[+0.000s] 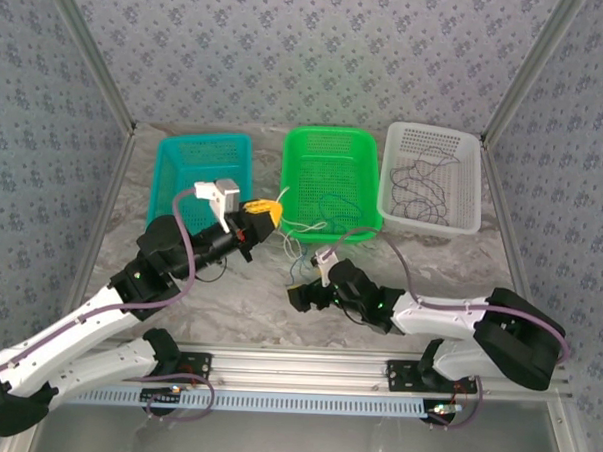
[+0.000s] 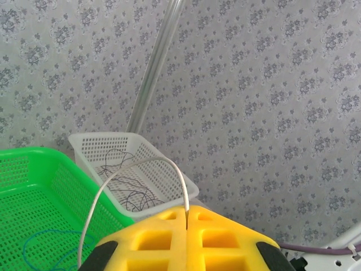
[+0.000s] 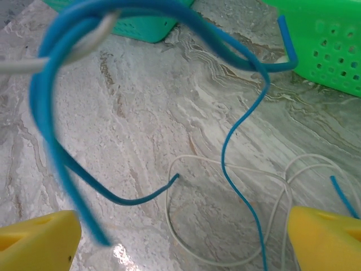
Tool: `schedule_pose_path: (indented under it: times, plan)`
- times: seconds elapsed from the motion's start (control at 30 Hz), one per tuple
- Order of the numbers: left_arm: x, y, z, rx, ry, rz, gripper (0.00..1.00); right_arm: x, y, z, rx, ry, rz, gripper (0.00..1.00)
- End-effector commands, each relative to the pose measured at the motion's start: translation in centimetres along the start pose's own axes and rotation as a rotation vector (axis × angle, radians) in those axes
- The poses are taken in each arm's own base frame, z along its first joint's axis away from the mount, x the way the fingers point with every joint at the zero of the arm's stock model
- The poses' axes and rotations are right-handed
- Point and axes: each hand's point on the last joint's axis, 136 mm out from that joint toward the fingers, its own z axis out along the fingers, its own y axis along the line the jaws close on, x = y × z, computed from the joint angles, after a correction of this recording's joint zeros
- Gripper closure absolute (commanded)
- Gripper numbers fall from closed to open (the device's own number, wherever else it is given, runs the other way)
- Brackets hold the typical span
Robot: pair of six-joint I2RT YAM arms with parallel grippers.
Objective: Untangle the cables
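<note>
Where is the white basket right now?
In the top view, the white basket sits at the table's far right, beside the green basket, with dark cables lying in it.

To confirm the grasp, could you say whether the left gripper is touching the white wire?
Touching. The left wrist view shows the white wire pinched in the shut left gripper.

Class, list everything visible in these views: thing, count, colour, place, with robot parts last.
teal basket: one, teal, table's far left.
green basket: one, green, far middle.
white basket: one, white, far right.
dark cables: several, dark, inside white basket.
blue cables: at least two, blue; one in green basket, one by right jaws.
pale cable: at least one, white, running from left jaws toward the table.
table: one, grey marbled.
left arm: one, white-black; left jaws yellow, shut on pale cable.
right arm: one, white-black; right jaws yellow, open.
</note>
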Motion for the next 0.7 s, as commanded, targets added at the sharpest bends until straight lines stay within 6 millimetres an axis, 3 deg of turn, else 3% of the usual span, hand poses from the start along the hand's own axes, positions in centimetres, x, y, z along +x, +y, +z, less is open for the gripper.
schedule_pose_path:
  times: [0.0,0.13,0.23,0.33,0.37,0.47,0.67]
  plan:
    - [-1.4,0.1,-0.3,-0.003,-0.066,-0.018,1.00,-2.8,1.1,0.6,0.005,-0.088,0.005,0.04]
    - [-1.7,-0.2,-0.4,0.012,-0.092,-0.036,1.00,-3.4,0.4,1.9,0.056,-0.113,0.005,0.06]
    - [-2.0,-0.3,-0.6,0.023,-0.109,-0.044,1.00,-4.1,-0.5,2.6,0.117,-0.150,0.030,0.16]
    - [-2.4,-0.5,-0.8,0.024,-0.119,-0.038,1.00,-4.2,-1.0,3.1,0.155,-0.144,0.029,0.38]
    - [-2.4,-0.5,-0.9,0.021,-0.119,-0.033,1.00,-3.9,-1.1,3.1,0.163,-0.129,0.024,0.51]
    - [-3.3,-0.2,-1.6,-0.013,-0.134,-0.003,1.00,-2.4,-1.4,2.9,0.163,-0.072,0.011,0.77]
    - [-7.7,-0.2,-4.4,-0.116,-0.207,0.133,1.00,2.6,-3.1,0.6,0.185,0.030,0.074,0.92]
